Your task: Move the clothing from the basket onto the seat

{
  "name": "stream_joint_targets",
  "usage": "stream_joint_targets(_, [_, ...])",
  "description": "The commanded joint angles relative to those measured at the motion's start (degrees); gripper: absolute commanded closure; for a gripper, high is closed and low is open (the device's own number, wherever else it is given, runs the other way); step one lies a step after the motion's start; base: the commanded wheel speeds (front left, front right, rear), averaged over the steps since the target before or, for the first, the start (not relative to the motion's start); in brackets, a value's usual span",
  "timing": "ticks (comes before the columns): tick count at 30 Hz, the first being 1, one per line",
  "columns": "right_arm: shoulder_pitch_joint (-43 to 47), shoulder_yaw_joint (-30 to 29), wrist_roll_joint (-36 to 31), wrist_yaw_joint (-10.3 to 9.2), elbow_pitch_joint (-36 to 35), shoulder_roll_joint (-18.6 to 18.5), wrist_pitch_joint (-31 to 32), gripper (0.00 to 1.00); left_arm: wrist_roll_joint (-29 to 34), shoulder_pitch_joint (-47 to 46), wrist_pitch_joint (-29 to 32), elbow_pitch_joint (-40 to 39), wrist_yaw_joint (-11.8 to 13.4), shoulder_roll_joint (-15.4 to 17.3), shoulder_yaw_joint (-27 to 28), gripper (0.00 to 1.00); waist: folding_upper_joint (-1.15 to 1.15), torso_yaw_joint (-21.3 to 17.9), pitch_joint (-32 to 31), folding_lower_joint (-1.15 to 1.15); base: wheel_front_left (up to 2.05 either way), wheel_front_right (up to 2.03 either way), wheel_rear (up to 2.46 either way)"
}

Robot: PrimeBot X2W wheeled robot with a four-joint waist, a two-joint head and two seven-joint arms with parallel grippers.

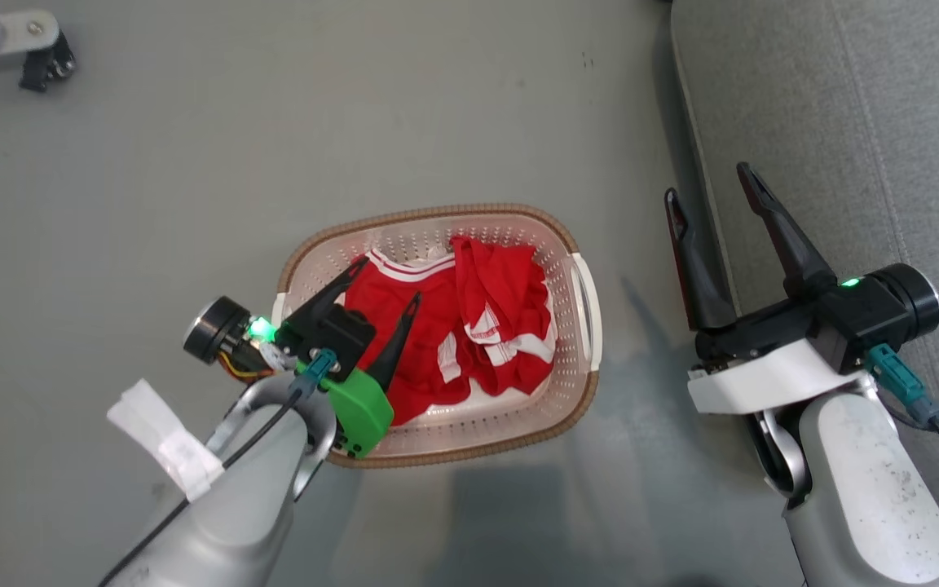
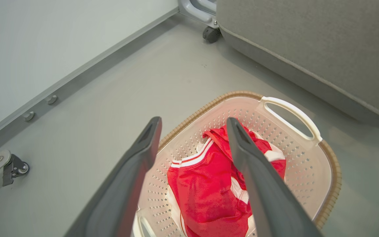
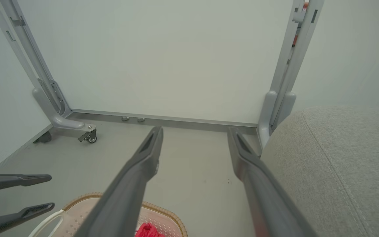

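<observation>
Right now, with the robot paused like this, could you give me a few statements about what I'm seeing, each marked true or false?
1. The clothing lies inside the basket. True.
2. The left gripper is clamped on a garment. False: its fingers are spread apart over the basket, gripping nothing.
3. The right gripper is open, beside the edge of the seat. True.
4. The basket stands on top of the seat. False: it stands on the floor, next to the seat.
</observation>
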Motion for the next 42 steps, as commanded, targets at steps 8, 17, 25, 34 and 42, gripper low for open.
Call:
stream_joint_targets(8, [-5.18, 0.66, 0.74, -0.02, -0.92, -0.20, -0.28, 0.00, 2.51, -13.98, -0.05, 14.27, -0.06, 1.42, -11.30, 0.00, 0.40, -4.46, 15.08, 0.00, 0.00, 0.00, 0.00])
stream_joint_targets(17, [-7.90, 1.40, 3.21, -0.03, -1.94, -0.19, -0.28, 0.00, 1.53, -22.43, -0.05, 23.19, -0.02, 2.44, -23.51, 0.00, 0.40, -8.03, 21.47, 0.00, 0.00, 0.00, 0.00])
stream_joint_targets(25, [-8.93, 1.88, 4.98, -0.03, -3.26, -0.16, -0.27, 0.00, -0.96, -26.45, -0.05, 27.18, -0.02, 3.36, -29.10, 0.00, 0.40, -9.36, 25.74, 0.00, 0.00, 0.00, 0.00])
stream_joint_targets(34, [-11.15, 3.34, 3.22, -0.03, -6.04, -0.18, -0.28, 0.00, 1.33, -31.35, 2.00, 32.64, 0.34, 3.49, -33.35, 0.00, 0.40, -9.71, 30.41, 0.00, 0.00, 0.00, 0.00])
stream_joint_targets(42, [-12.69, 5.73, 0.95, -0.03, -8.85, -0.19, -0.28, 0.00, 1.33, -33.78, 4.81, 34.40, 2.03, 3.70, -34.46, 0.00, 0.40, -9.10, 33.43, 0.00, 0.00, 0.00, 0.00])
